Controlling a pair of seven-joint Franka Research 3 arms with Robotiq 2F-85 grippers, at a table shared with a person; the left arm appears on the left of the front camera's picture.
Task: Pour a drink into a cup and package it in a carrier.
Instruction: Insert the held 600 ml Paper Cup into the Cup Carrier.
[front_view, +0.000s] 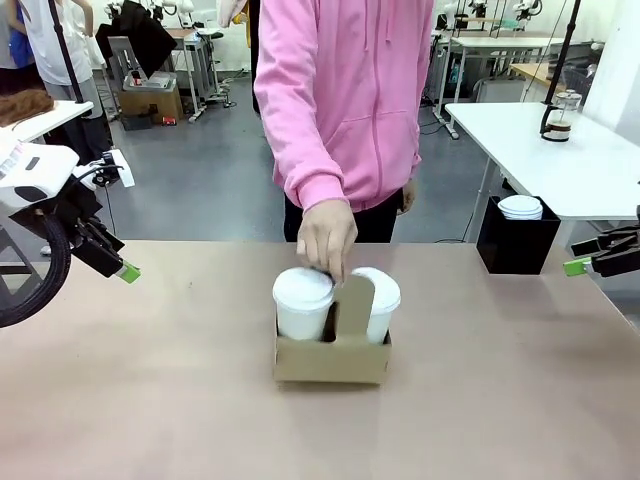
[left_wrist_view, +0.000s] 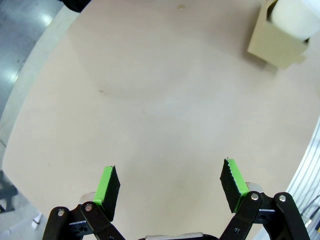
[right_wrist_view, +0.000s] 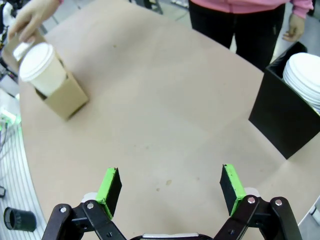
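Both lidded cups (front_view: 302, 302) sit in the cardboard carrier (front_view: 332, 358), the person's hand (front_view: 326, 238) at its handle. Left hand (left_wrist_view: 170, 186) and right hand (right_wrist_view: 170, 186) stand apart, empty; best kept clear.

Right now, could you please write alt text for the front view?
A person's hand rests on the handle of a brown cardboard carrier holding two lidded white cups at the middle of the table. The left claw and right claw hang open at either side, empty.

The carrier (front_view: 332, 358) stands at the middle of the counter (front_view: 150, 400), with two cups (front_view: 302, 302) side by side in it. The person's hand (front_view: 326, 238) rests on the carrier's handle.
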